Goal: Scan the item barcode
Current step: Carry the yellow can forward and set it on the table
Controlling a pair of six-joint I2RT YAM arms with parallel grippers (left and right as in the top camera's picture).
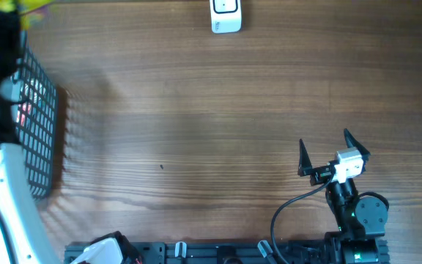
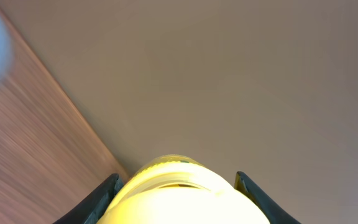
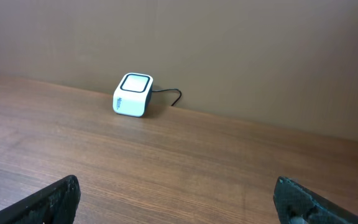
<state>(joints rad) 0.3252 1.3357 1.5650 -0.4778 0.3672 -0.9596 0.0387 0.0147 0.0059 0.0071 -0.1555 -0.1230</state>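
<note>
My left gripper [image 2: 176,182] is shut on a pale yellow rounded item [image 2: 179,200], which fills the gap between its dark fingers [image 2: 101,198]; no barcode shows on it. In the overhead view that item [image 1: 32,9] is a yellow blur at the top left corner, above the basket. The white box-shaped scanner [image 1: 226,16] stands at the table's far edge, also seen in the right wrist view as the scanner [image 3: 132,95] with its cable. My right gripper [image 1: 324,139] rests near the front right, open and holding nothing, its jaws wide apart over bare wood [image 3: 176,193].
A blue-grey plastic basket [image 1: 39,125] stands at the left edge with something red-printed [image 1: 24,110] showing through its mesh. The white left arm [image 1: 2,198] runs along the front left. The wooden table [image 1: 196,132] lies between basket and right arm.
</note>
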